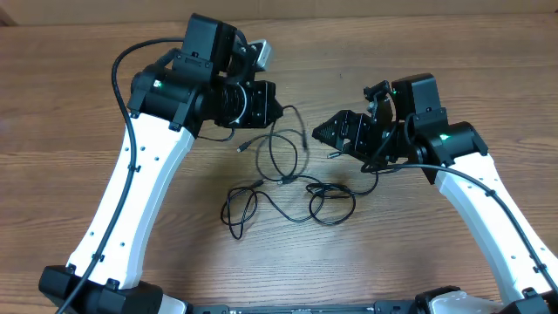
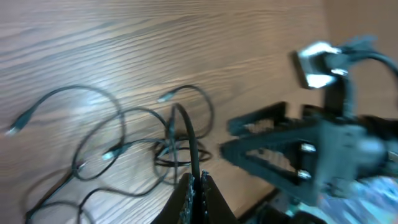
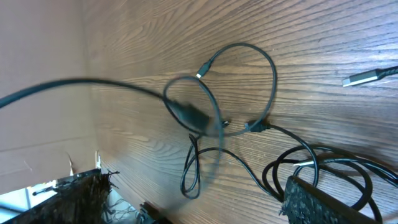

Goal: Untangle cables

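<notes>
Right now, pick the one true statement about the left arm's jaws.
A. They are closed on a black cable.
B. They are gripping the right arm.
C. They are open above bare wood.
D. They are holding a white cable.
A: in the left wrist view, the left jaws stand closed on a black cable that arches up out of them.
</notes>
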Action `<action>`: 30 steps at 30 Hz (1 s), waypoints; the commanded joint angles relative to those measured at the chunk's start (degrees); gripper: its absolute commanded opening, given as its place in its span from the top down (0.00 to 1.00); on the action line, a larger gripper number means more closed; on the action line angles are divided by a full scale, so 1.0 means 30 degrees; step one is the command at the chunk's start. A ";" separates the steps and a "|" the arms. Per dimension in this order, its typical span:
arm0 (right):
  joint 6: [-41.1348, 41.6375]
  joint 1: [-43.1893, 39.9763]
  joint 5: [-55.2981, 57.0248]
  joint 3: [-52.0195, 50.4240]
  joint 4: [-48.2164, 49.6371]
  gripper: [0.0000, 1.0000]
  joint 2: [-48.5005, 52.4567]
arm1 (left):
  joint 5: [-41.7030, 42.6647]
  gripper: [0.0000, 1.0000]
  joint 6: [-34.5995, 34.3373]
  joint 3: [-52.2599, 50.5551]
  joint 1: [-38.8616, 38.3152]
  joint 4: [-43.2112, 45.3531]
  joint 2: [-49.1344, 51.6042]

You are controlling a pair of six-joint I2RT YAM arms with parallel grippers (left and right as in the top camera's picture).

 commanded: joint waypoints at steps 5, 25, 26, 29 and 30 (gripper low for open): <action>-0.0189 0.0073 0.2907 -0.0153 -0.1180 0.09 0.0007 | -1.1978 0.96 -0.3359 0.0481 -0.0117 -0.1333 -0.0437; -0.0197 0.0073 0.3126 -0.0153 -0.1413 0.07 0.0029 | -0.5508 0.75 0.0306 0.0481 0.3111 -0.1326 0.2273; -0.0189 0.0073 0.3126 -0.0153 -0.1362 0.07 0.0029 | -0.4911 0.70 0.0510 0.0481 0.2987 -0.1537 0.2608; -0.0197 0.0073 0.3126 -0.0153 -0.1355 0.07 0.0029 | -0.4503 0.62 0.0517 0.0481 0.2528 -0.2237 0.3796; -0.0197 0.0073 0.3126 -0.0153 -0.1362 0.07 0.0029 | -0.4510 0.60 0.0510 0.0481 0.2361 -0.2419 0.4269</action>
